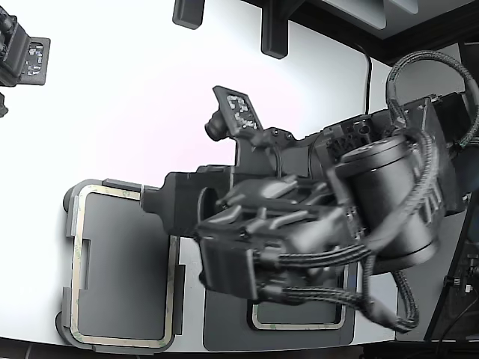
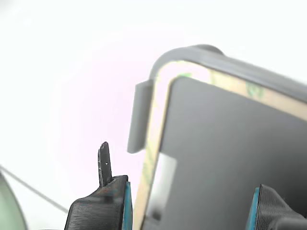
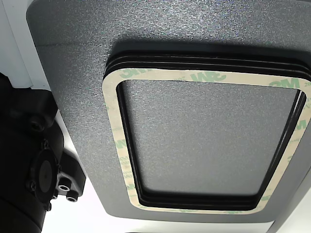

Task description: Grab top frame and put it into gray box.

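While the claw (image 2: 189, 208) hangs released, the gray box (image 1: 69, 224) holds the top frame (image 1: 174, 288).

The black six-joint arm (image 1: 389, 194), wrapped in braided cables, reaches across from the exterior view's right, its wrist stretched level toward that view's left. The black ribbed hand (image 2: 189, 203) with blue-lined fingertips (image 2: 126, 203) has its jaws spread wide apart, gripping nothing.
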Available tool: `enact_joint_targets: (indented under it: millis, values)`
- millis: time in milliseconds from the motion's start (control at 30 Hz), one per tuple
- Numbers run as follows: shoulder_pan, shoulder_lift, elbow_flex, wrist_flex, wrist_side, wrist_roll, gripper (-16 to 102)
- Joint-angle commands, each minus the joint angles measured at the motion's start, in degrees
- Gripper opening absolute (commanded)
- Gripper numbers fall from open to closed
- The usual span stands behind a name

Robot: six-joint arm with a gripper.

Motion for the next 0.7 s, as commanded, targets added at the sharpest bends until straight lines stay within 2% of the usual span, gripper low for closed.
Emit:
enact_joint_targets:
  millis: [0, 67, 200, 500, 667]
  values:
    - [-1.49, 5.71, 1.58, -2.72, 5.71, -21.36, 100]
    - [-2.55, 10.90, 7.21, -6.94, 8.26, -32.08, 100]
    - [-6.77, 21.97, 18.28, -13.36, 6.94, -51.06, 100]
    - [-19.42, 46.76, 47.29, -27.95, -7.47, -82.27, 100]
    - [-27.07, 60.56, 62.93, -34.72, -13.80, -93.25, 100]
